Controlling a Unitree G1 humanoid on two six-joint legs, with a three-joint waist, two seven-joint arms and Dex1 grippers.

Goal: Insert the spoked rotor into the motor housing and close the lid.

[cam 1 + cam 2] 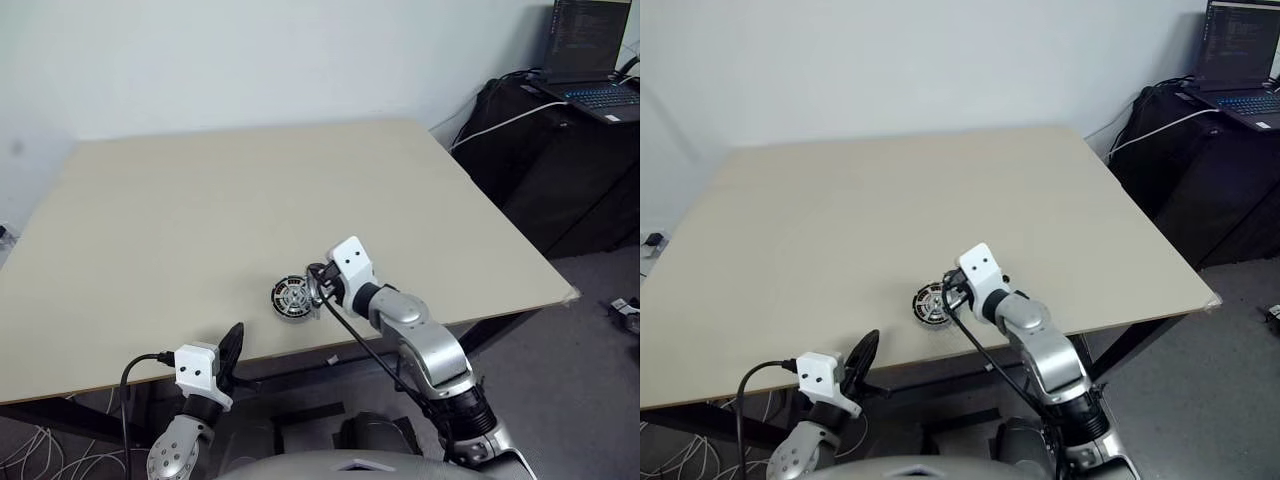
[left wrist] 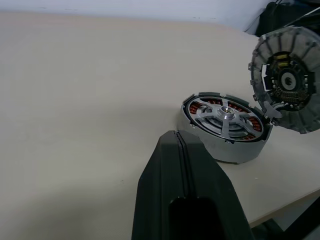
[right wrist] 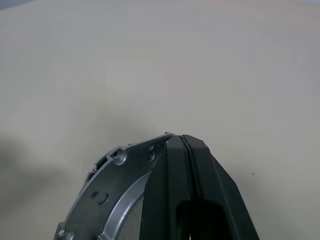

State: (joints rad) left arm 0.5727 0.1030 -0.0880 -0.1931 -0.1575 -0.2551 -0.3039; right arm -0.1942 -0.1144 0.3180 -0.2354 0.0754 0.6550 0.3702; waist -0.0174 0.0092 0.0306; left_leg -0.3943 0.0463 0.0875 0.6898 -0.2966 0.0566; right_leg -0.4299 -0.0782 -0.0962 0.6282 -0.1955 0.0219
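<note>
I see the housing (image 2: 227, 127) sitting on the table (image 1: 250, 200) near its front edge, with the rotor (image 2: 223, 114) already seated in it, copper coils showing between the spokes. The lid (image 2: 286, 80) stands tilted on edge just beside the housing, its lower rim touching the housing's rim. My right gripper (image 3: 182, 142) is clenched and pressed against the lid's edge. My left gripper (image 2: 179, 142) is clenched on nothing, hovering near the housing at the table's front edge.
</note>
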